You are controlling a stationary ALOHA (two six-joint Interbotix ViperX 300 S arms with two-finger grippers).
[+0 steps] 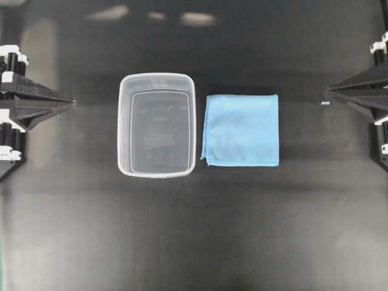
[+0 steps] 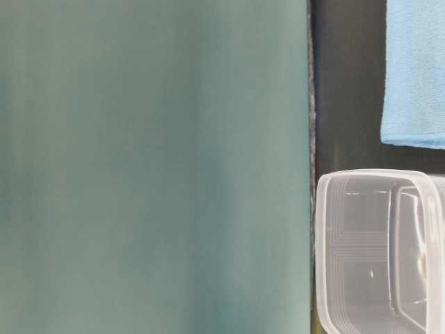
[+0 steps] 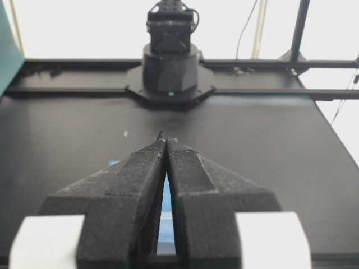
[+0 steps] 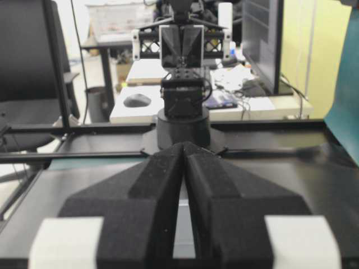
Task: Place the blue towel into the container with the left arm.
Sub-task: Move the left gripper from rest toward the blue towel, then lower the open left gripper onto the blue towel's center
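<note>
The blue towel (image 1: 241, 130) lies flat and folded square on the black table, just right of the container (image 1: 157, 124), a clear empty plastic tub standing upright mid-table. In the table-level view a corner of the towel (image 2: 415, 76) and part of the container (image 2: 368, 250) show at the right. My left gripper (image 1: 74, 103) is shut and empty at the table's left edge, well away from the tub; a sliver of the towel (image 3: 165, 224) shows through its jaws. At the far right edge my right gripper (image 1: 326, 92) is shut and holds nothing.
A teal panel (image 2: 153, 167) fills most of the table-level view. The opposite arm's base (image 3: 170, 73) stands across the table in the left wrist view. The other arm's base (image 4: 182, 120) and a cluttered desk (image 4: 224, 98) show in the right wrist view.
</note>
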